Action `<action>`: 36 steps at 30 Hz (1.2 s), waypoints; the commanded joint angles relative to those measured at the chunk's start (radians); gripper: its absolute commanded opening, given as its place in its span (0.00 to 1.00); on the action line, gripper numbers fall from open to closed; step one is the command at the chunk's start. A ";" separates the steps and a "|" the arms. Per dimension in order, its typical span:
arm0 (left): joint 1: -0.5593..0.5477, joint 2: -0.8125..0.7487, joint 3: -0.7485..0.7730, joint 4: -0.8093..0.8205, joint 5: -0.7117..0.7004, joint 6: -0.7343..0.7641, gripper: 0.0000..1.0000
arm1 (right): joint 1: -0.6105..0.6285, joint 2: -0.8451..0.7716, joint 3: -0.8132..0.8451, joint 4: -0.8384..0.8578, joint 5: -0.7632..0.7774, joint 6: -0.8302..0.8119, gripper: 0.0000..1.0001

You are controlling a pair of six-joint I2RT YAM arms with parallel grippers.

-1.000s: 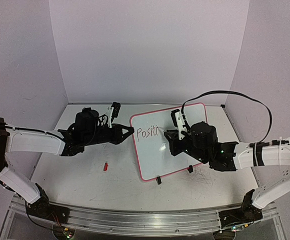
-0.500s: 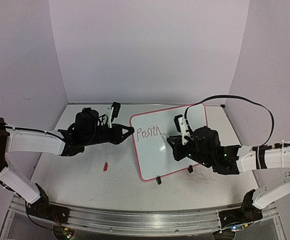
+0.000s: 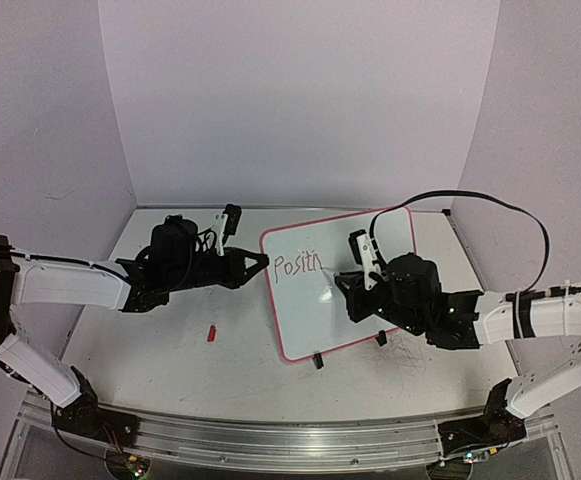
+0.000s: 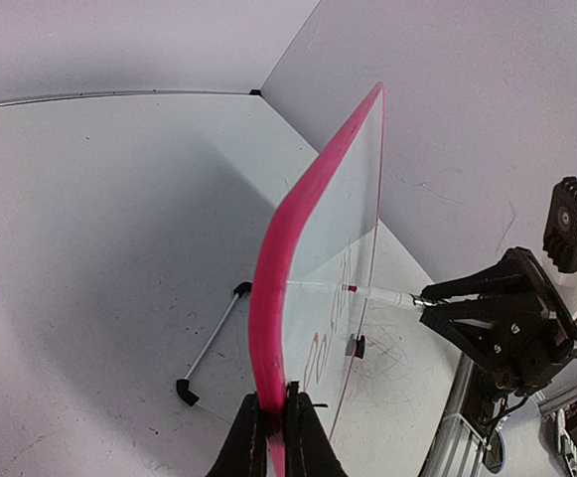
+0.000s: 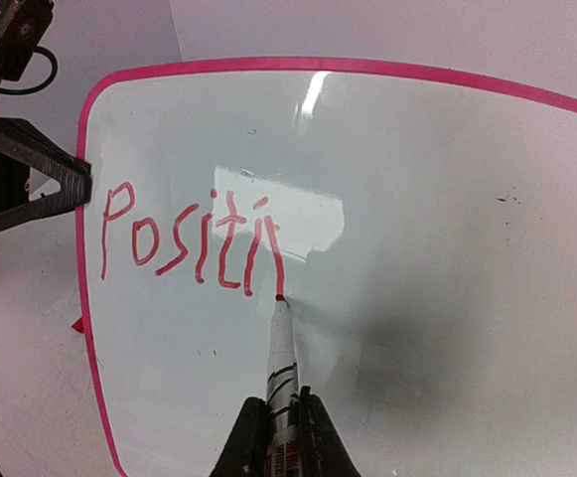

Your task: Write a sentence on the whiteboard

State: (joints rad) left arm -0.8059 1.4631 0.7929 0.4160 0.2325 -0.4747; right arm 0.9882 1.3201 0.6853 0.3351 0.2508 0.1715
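Whiteboard point(image 3: 320, 320) sits tilted mid-worktop point(image 3: 160, 350), between your two arms. Your left hand point(image 4: 273, 442) is clenched on its pink frame at the left edge. Your right hand point(image 5: 280, 437) is grasping a marker point(image 5: 282, 348), with the tip touching the board. The sentence point(image 5: 189, 238), in red, reads "Positi" plus one further stroke. A small red piece point(image 3: 211, 333) lies on the worktop left of the board.

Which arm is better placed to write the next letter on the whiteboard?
Right. The right tool is shut on the marker, its red tip on the whiteboard at the end of the unfinished sentence. The left tool is shut on the board's pink frame, steadying it, and holds no pen.
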 commanded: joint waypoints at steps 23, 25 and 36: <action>0.005 -0.037 0.018 -0.011 -0.025 0.036 0.00 | -0.005 0.053 0.094 0.026 0.121 -0.048 0.00; 0.005 -0.035 0.019 -0.011 -0.025 0.036 0.00 | -0.005 0.024 0.077 0.046 0.080 -0.061 0.00; 0.005 -0.033 0.023 -0.011 -0.024 0.036 0.00 | -0.040 -0.005 0.060 0.081 0.010 -0.055 0.00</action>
State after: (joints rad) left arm -0.8062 1.4593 0.7929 0.4110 0.2336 -0.4744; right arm 0.9571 1.3065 0.7285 0.3857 0.2879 0.1211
